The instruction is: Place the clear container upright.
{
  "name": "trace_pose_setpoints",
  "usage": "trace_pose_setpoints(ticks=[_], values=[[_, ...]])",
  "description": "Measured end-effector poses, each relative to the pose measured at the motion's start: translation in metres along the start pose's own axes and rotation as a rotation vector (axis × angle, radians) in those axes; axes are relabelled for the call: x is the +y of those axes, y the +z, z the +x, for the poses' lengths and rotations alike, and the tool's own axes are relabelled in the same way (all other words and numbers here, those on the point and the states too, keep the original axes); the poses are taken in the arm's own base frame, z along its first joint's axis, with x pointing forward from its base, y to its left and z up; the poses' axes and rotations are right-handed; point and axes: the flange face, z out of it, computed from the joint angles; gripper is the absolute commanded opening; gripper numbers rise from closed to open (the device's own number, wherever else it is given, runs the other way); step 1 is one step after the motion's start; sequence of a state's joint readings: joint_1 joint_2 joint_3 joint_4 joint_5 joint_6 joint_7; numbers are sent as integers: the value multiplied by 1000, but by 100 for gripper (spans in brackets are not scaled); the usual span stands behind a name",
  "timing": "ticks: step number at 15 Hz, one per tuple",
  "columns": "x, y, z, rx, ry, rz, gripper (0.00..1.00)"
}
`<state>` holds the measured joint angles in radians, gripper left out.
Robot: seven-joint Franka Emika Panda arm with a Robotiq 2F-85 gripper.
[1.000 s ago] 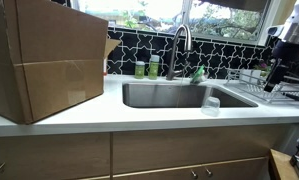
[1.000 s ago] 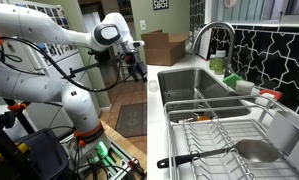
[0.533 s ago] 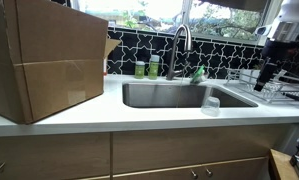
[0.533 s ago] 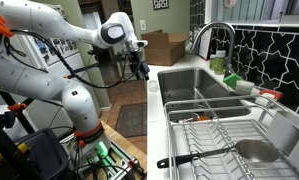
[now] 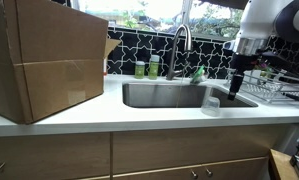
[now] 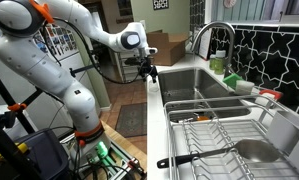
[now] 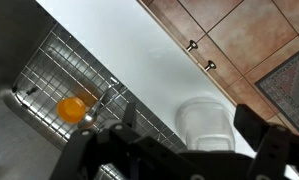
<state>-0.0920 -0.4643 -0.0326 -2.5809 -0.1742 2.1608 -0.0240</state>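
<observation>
The hand [image 5: 235, 88] hangs wide open and empty near the clear container [image 5: 211, 103], which sits on the white worktop [image 5: 139, 116] beside the sink [image 5: 159, 95].

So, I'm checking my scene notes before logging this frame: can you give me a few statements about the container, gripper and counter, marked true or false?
1. The clear container stands on the white counter beside the sink basin. True.
2. The gripper is shut on the container. False: it is open and holds nothing.
3. A cardboard box stands on the counter. True.
4. The green bottles stand inside the basin. False: they stand behind the sink, by the tiled wall.
</observation>
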Motion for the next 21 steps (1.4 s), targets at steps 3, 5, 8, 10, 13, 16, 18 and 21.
trace_pose_setpoints(ticks=[3, 5, 8, 10, 13, 16, 18, 21], values=[[-7, 10, 19, 2, -40, 13, 100], [-13, 14, 29, -4, -55, 25, 100], [-18, 19, 39, -16, -63, 38, 100], [-21, 22, 44, -19, -66, 44, 100], [-23, 25, 51, -22, -70, 48, 93], [-25, 29, 55, -30, -74, 50, 74], [-25, 32, 57, -35, -75, 50, 66], [-25, 35, 61, -42, -74, 54, 34]])
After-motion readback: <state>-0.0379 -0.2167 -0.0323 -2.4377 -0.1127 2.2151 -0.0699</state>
